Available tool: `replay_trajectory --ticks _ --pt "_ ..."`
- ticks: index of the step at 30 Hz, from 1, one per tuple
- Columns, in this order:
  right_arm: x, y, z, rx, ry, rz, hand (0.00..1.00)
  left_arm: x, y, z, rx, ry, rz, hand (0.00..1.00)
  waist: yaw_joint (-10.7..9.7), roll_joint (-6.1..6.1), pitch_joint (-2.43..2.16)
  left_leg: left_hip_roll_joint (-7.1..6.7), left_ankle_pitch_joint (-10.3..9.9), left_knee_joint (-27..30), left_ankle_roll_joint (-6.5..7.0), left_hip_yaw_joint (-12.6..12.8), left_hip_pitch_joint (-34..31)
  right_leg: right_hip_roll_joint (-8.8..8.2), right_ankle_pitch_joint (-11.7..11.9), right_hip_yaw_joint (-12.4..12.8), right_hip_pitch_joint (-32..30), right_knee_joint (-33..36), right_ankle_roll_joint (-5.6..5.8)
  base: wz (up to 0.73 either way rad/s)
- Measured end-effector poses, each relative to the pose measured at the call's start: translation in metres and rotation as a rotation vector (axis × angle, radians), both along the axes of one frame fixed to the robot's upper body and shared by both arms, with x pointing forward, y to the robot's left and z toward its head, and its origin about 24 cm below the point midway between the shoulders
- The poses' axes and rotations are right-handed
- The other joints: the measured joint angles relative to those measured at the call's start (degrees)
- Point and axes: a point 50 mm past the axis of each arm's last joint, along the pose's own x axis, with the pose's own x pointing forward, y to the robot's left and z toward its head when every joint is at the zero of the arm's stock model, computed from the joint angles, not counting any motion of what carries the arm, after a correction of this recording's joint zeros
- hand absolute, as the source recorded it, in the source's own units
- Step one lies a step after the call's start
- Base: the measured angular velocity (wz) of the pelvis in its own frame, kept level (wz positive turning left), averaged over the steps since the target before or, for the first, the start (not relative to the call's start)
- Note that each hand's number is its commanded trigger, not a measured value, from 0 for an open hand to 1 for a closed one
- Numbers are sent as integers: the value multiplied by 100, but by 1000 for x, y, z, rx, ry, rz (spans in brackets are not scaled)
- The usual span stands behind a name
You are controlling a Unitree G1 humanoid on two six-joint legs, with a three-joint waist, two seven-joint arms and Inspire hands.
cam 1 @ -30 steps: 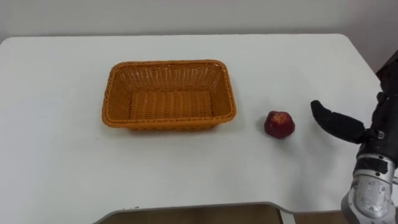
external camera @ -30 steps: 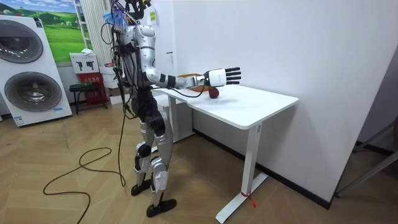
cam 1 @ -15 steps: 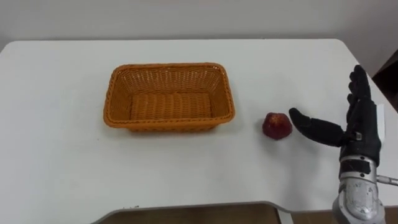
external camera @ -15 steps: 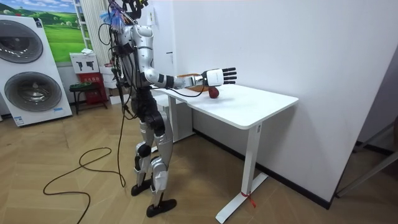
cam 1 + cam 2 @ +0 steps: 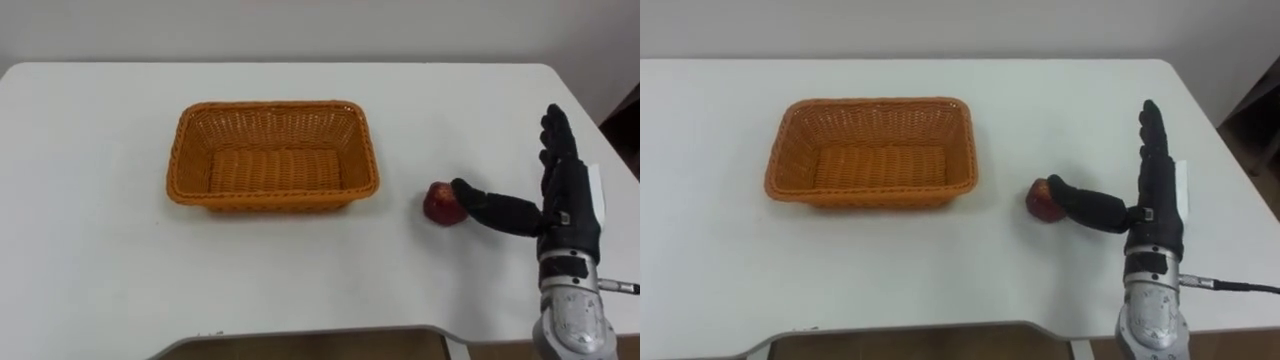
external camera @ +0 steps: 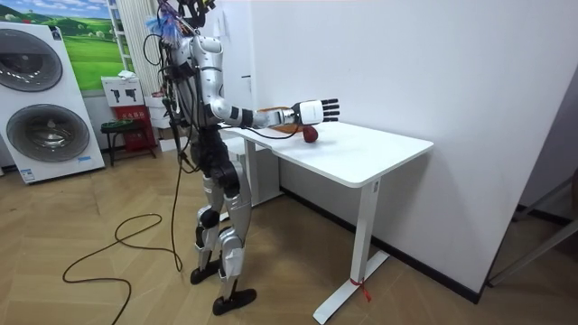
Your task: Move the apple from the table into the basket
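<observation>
A red apple lies on the white table, a little right of an orange wicker basket that holds nothing. My right hand is open just right of the apple, fingers straight and pointing away from me, with the thumb tip reaching the apple's near side. In the right eye view the apple is partly covered by the thumb of the right hand. In the room view I stand at the table's end with the right hand stretched out over the apple.
The table's right edge runs close behind the hand. A washing machine and a small stool stand behind me at the room view's left.
My right hand has slid left toward the apple, and its thumb now reaches the fruit. The apple and basket have stayed in place.
</observation>
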Motion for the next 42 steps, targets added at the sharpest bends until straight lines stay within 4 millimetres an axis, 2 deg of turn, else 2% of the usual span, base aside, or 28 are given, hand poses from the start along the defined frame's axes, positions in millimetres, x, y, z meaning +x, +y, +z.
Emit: replay_trajectory --ticks 5,10,16,20,22,30,31,32,33,34,35,42 --pt "1 8 -3 -9 22 69 0 1 -3 -1 -5 7 -37 0 8 48 29 0 0 -5 0 -9 -13 3 0 -8 -7 -3 0 0" --pt "0 10 -10 -10 70 103 0 1 -3 -1 -7 11 -37 0 22 49 22 -1 0 3 0 -86 -38 3 0 -16 -4 -7 0 3" --pt "-2 8 -20 -48 148 135 0 1 -3 -1 -21 16 -50 0 103 39 -1 0 2 24 -3 -115 -65 3 0 -47 -6 -17 0 2" --pt "-2 6 -20 -66 157 163 0 1 0 0 -26 18 -63 0 161 -31 -57 5 2 75 -4 -143 -102 2 0 -77 4 -17 0 5" --pt "-2 7 -20 -67 161 173 0 1 1 0 -26 20 -66 0 183 -47 -66 5 2 83 -4 -151 -101 0 0 -81 14 -14 0 2" --pt "-4 4 -30 -65 239 194 0 2 3 0 -29 23 -78 0 279 -83 -25 4 9 108 -15 -221 -110 -5 9 -105 35 6 -15 2" --pt "-3 2 -34 -65 257 195 12 2 4 1 -24 31 -88 0 276 -93 -16 4 11 107 -19 -239 -113 -5 11 -125 38 9 -17 6" --pt "-2 2 -36 -64 272 195 49 1 5 1 -21 38 -94 0 275 -103 -4 4 15 107 -23 -252 -118 -5 12 -136 38 8 -19 5" --pt "-2 2 -36 -64 276 198 53 1 5 1 -21 40 -95 0 275 -106 0 4 16 107 -24 -256 -121 -4 12 -140 38 8 -19 4" --pt "0 2 -37 -65 281 206 85 0 5 1 -21 44 -94 0 265 -111 8 4 16 113 -25 -255 -125 -5 12 -156 38 7 -20 4" --pt "2 2 -36 -64 283 217 99 0 5 1 -22 46 -94 0 262 -116 12 4 17 117 -25 -260 -132 -6 12 -164 38 5 -19 4" --pt "9 6 -32 -65 274 262 100 -2 6 1 -24 50 -96 0 248 -133 22 4 17 123 -25 -304 -151 -11 12 -220 41 -2 -19 2"
